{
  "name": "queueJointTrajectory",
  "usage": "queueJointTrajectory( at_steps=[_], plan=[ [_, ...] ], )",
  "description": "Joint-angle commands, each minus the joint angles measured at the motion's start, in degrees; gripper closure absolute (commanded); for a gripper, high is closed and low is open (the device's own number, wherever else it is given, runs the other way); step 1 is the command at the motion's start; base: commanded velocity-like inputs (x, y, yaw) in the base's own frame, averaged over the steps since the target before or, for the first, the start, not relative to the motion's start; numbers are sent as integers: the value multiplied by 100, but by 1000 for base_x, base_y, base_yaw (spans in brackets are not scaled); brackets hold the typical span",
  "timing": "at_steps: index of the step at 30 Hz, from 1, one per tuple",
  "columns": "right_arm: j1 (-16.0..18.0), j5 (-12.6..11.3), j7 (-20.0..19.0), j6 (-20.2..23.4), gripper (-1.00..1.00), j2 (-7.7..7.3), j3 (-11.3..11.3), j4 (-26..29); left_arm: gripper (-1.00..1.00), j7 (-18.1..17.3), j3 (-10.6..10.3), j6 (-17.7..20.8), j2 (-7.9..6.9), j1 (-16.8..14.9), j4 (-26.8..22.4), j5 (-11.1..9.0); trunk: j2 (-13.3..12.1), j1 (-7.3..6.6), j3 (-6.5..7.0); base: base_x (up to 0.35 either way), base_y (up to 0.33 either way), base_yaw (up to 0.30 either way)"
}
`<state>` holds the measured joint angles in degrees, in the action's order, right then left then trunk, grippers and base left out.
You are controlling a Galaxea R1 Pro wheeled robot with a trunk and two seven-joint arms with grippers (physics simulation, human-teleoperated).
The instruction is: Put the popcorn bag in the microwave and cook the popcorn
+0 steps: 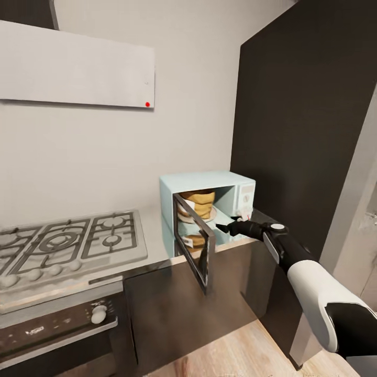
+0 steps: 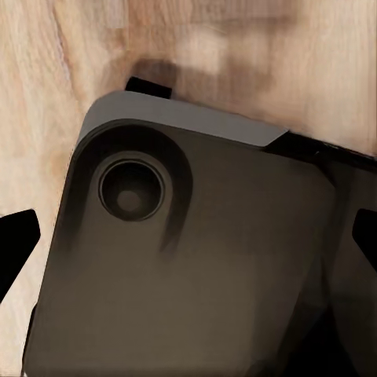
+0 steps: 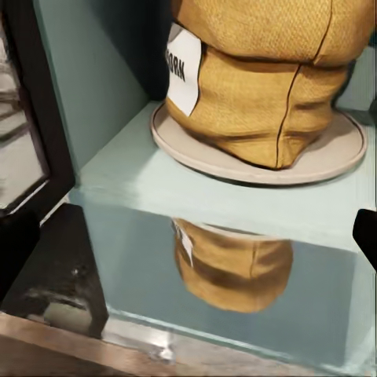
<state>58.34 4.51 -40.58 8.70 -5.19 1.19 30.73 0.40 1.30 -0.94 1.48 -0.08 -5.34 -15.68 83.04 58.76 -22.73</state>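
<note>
— Right wrist view: where's the popcorn bag (image 3: 267, 86)?
— Ahead of the spread, empty right jaws, on the turntable (image 3: 330, 161) inside the microwave (image 1: 209, 183).
— Next?
— Swing the door (image 1: 195, 246) shut, pushing squarely near its free edge.

popcorn bag (image 3: 267, 86), white label (image 3: 184, 67) ending "ORN"

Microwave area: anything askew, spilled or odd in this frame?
Nothing spilled or damaged. The popcorn bag sits upright on the round plate inside the microwave, whose door hangs open. The right gripper is just outside the opening, holding nothing.
</note>
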Motion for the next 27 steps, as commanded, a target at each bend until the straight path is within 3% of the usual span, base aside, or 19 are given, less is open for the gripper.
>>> queueJointTrajectory(
  at_steps=[1,3,6,8,9,12,15,19,23,27],
  plan=[
    [2,18,-14,30,-100,-9,6,12,-100,4,11,-10,2,-1,-2,-21,4,-3,-6,-304,-77,0],
    [2,-2,-12,33,-100,-83,5,-4,-100,4,11,-9,2,-1,-2,-22,4,-3,-6,-304,-77,0],
    [2,-28,-9,35,-100,-352,4,-204,-100,4,11,-11,-2,-1,-5,-22,4,-3,-6,-304,-77,0],
    [2,-36,3,32,-100,-525,4,-638,-100,4,11,-12,-4,-1,-8,-22,4,-3,-6,-304,-77,0],
    [2,-38,5,-5,-100,-616,4,-1105,-100,4,11,-10,0,-1,-6,-22,4,-3,-6,-304,-77,0],
    [2,-28,6,-55,-100,-709,4,-1730,-100,4,11,-7,0,-1,-4,-22,4,-3,-6,-304,-77,0],
    [2,-10,148,-151,-100,-789,16,-2490,-100,4,11,-9,-3,-1,-3,-22,4,-3,-6,-304,-77,0],
    [2,-4,453,-546,-100,-795,37,-3097,-100,4,11,-11,-6,-1,-5,-23,4,-3,-6,-269,-62,0],
    [-28,57,607,-577,-100,-764,39,-3234,-100,4,11,-9,-7,-1,-4,-23,4,-3,-6,-94,-7,0],
    [-454,195,1212,-583,-100,-727,40,-3247,-100,4,11,-10,-7,-1,-6,-23,4,-3,-6,-7,-1,0]
  ],
)
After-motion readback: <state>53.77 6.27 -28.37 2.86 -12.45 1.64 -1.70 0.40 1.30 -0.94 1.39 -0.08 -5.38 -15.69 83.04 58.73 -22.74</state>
